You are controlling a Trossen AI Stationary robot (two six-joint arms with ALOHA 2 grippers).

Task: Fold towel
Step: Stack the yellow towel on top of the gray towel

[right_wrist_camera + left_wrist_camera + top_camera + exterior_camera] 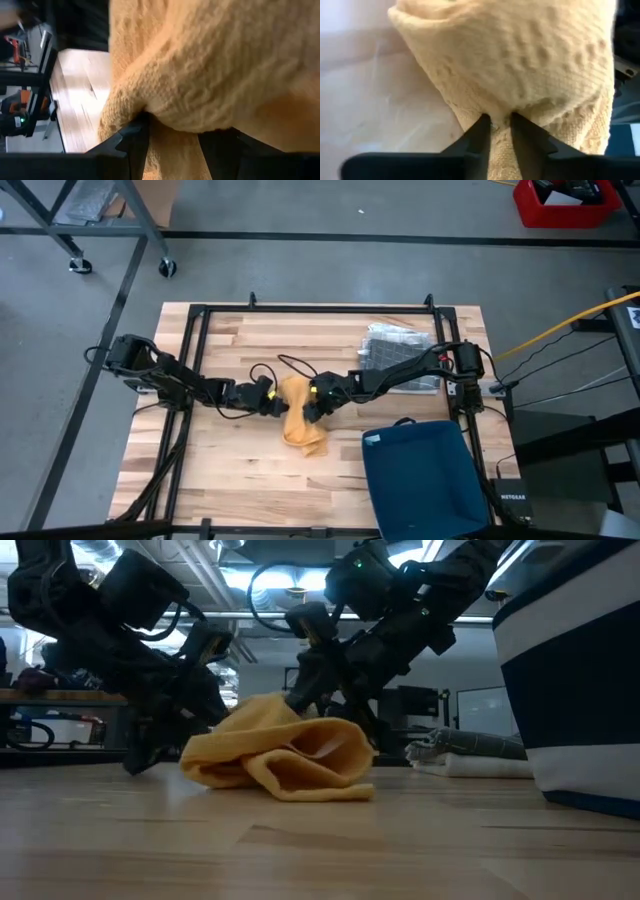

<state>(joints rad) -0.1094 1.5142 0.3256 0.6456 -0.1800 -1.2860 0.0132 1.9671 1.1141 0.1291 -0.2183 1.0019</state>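
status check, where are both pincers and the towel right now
Left pincer pinched on yellow towel, table centre. Right pincer gripping the same towel from the opposite side. Towel bunched, not folded. Blue bin close by, not blocking.

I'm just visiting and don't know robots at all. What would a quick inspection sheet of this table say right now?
Surface: wooden table, black frame around it.
Job's things: yellow towel, bunched in a heap mid-table, not folded flat.
Clutter: blue bin at the near right corner; grey folded cloth at the far right.
Grippers: left gripper pinches a towel fold; right gripper grips the towel from the other side.
Cables: black cables loop over the arms; yellow cable off the table's right.
Surroundings: grey floor, red crate, wheeled cart.
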